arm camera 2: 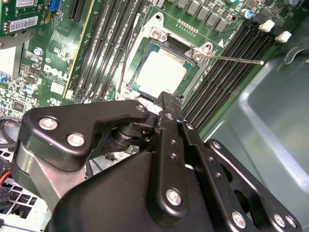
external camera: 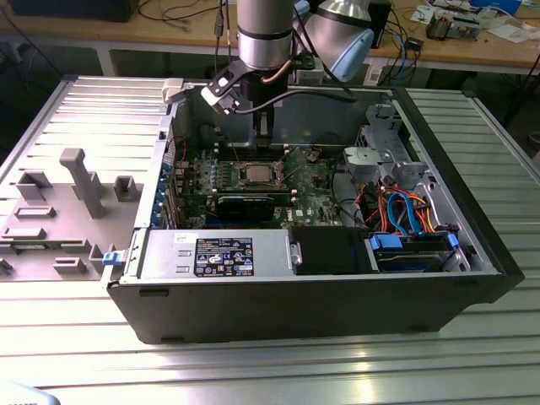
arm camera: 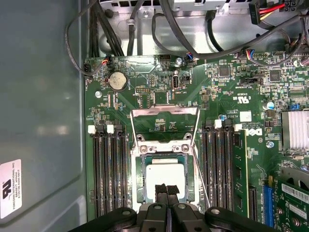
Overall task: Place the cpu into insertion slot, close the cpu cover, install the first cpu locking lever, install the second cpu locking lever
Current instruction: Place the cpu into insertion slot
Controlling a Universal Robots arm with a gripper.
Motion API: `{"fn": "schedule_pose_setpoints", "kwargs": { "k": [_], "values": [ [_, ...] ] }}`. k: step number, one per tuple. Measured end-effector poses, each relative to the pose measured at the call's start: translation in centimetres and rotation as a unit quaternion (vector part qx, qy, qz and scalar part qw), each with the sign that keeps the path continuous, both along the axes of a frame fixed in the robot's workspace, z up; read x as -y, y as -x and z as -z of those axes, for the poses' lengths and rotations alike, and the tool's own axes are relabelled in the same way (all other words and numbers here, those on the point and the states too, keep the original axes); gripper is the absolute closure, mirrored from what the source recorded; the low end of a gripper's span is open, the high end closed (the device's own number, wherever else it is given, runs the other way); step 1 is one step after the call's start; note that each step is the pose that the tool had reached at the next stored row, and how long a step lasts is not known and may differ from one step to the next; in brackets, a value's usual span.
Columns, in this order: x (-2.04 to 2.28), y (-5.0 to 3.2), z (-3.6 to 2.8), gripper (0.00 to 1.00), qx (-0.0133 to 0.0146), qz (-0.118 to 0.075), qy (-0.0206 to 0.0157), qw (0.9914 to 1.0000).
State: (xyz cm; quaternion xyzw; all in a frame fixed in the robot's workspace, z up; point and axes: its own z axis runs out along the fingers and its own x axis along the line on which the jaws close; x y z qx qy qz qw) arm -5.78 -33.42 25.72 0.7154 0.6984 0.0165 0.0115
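Ribbed metal table (external camera: pixel 253 363) across the whole floor of the exterior view, and on it the big black computer case (external camera: pixel 295 304) lying open on its side. Down into it reaches the grey arm (external camera: pixel 264 34), straight over the green board (arm camera: pixel 120 104). Now to the first wrist view, and here's the gripper (arm camera: pixel 166 190): clenched, the two black fingertips (arm camera: pixel 161 189) pressed side by side with only a hairline between them and nothing caught in there. Directly below those tips sits the slot (arm camera: pixel 140 179), silver rim and all, flanked on both sides of the gripper by long black memory slots (arm camera: pixel 108 174). Just beyond the tips, past the far rim of the slot, the cover (arm camera: pixel 164 112) is flipped open, a thin silver frame tilted back, with green board showing right through its square window. And the cpu (arm camera: pixel 165 173)? It's in! Dull silver square, lying flat inside the slot, its near edge tucked right under the fingertips. Whether the tips are actually touching its top, I cannot tell. The second wrist view agrees, the chip lying square in its seat just ahead of the finger. One thin wire lever (arm camera: pixel 200 174) runs alongside the slot, just beside the gripper, unlatched and angled away from the rim. Farther out beyond the cover, a small round coin battery (arm camera: pixel 117 81) shines on the board.
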Motion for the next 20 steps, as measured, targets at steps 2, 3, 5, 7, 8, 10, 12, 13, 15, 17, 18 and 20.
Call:
{"fn": "schedule_pose_setpoints", "kwargs": {
  "k": [2,3,5,7,8,10,12,13,15,17,18,20],
  "values": [
    [0.00,-0.11,-0.02,0.89,-0.0008,0.000,0.0000,1.00000],
    [0.00,-0.15,-0.03,0.89,-0.0010,0.000,0.0000,1.00000],
    [0.00,-0.22,-0.05,0.89,-0.0014,0.000,0.0000,1.00000],
    [0.00,-0.29,-0.06,0.89,-0.0019,0.000,0.0000,1.00000],
    [0.00,-0.33,-0.07,0.89,-0.0022,0.000,0.0000,1.00000],
    [0.00,-0.40,-0.08,0.89,-0.0026,0.000,0.0001,1.00000],
    [0.00,-0.43,-0.08,0.89,-0.0028,0.000,0.0000,1.00000],
    [0.00,-0.47,-0.09,0.89,-0.0030,0.000,0.0000,1.00000],
    [0.00,-0.56,-0.12,0.89,-0.0035,0.000,0.0000,0.99999],
    [0.00,-0.62,-0.14,0.89,-0.0038,0.000,0.0000,0.99999],
    [0.00,-0.64,-0.15,0.89,-0.0039,0.000,0.0000,0.99999],
    [0.00,-0.67,-0.18,0.89,-0.0040,0.000,0.0000,0.99999]
  ]
}}
